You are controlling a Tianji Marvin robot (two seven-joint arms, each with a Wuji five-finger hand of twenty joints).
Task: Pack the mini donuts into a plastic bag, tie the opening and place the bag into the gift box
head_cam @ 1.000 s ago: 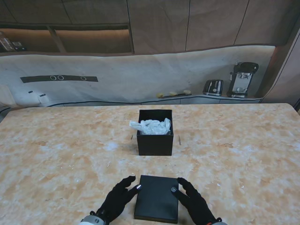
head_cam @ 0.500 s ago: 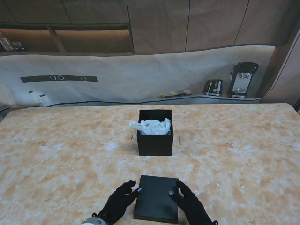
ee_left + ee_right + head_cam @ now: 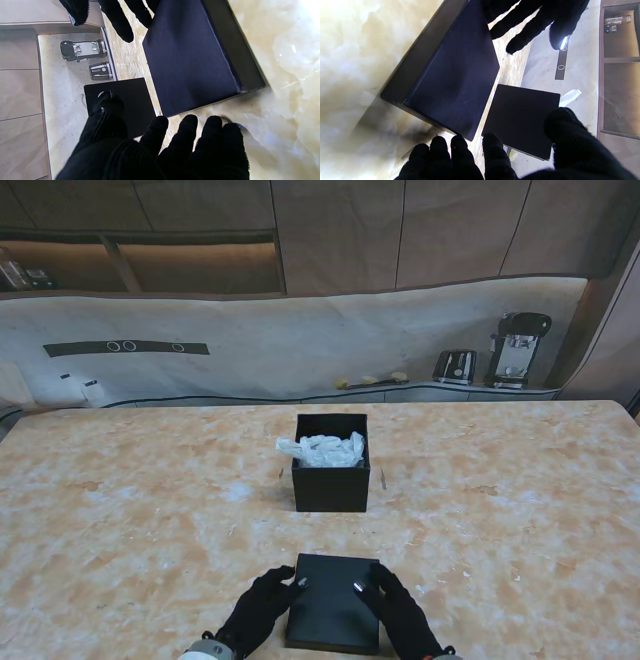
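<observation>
The left hand [image 3: 262, 612], fingers spread, rests at the left edge of the flat black lid [image 3: 334, 616] on the marble table [image 3: 120, 520]; the right hand [image 3: 398, 616], likewise spread, flanks its right edge. Farther off, the plastic bag [image 3: 322, 449] sits in the open gift box [image 3: 331, 465].

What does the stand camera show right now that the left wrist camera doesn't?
Only the stand view shows the white plastic bag sitting in the open gift box, and the whole table. Only the left wrist view shows close up that the left hand's fingertips sit just off the lid's edge, fingers apart. Both show the black lid lying flat, the left hand and right hand on either side of it, and the coffee machine on the counter.
</observation>
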